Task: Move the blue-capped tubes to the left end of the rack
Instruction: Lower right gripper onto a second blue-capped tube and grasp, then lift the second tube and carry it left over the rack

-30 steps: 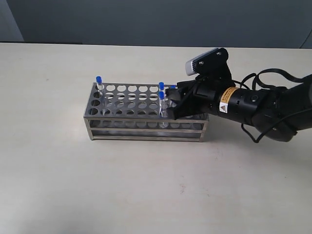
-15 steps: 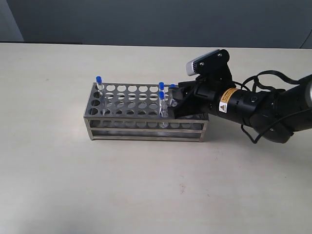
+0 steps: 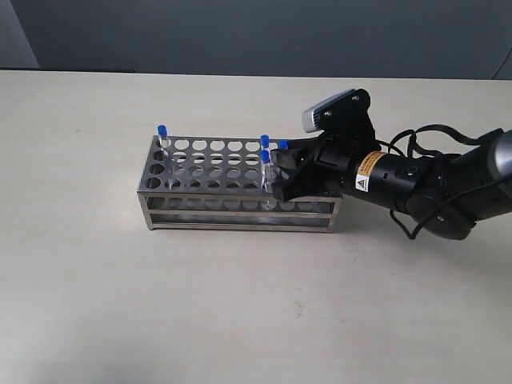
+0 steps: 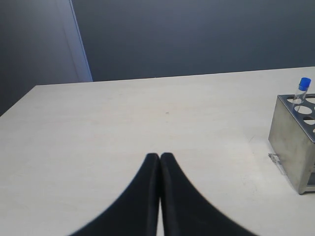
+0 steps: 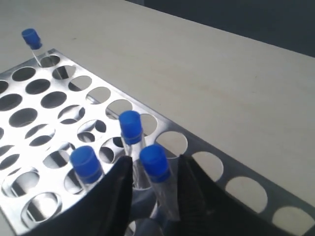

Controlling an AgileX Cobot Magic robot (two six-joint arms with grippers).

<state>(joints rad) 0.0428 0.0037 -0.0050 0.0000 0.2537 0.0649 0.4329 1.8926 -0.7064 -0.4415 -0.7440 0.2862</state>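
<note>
The shiny metal rack (image 3: 210, 189) stands mid-table. One blue-capped tube (image 3: 162, 134) sits in its far-left back corner. Three more cluster near the right end: a front tube (image 3: 266, 166), a back tube (image 3: 265, 144) and a third tube (image 3: 282, 146). My right gripper (image 3: 278, 170) reaches over the rack's right end, open. In the right wrist view its fingers (image 5: 117, 189) straddle one tube (image 5: 156, 167); a second tube (image 5: 131, 127) stands just beyond and a third (image 5: 84, 164) outside the jaws. My left gripper (image 4: 160, 156) is shut and empty, away from the rack's left end (image 4: 291, 140).
The rack's other holes (image 5: 44, 98) show nothing in them. The right arm's black body and cables (image 3: 432, 180) stretch over the table to the right of the rack. A dark wall (image 3: 256, 32) runs behind the pale table (image 3: 240, 312).
My right gripper has closed a little over the rack's right end, closer round the clustered tubes. The tubes and rack have not moved.
</note>
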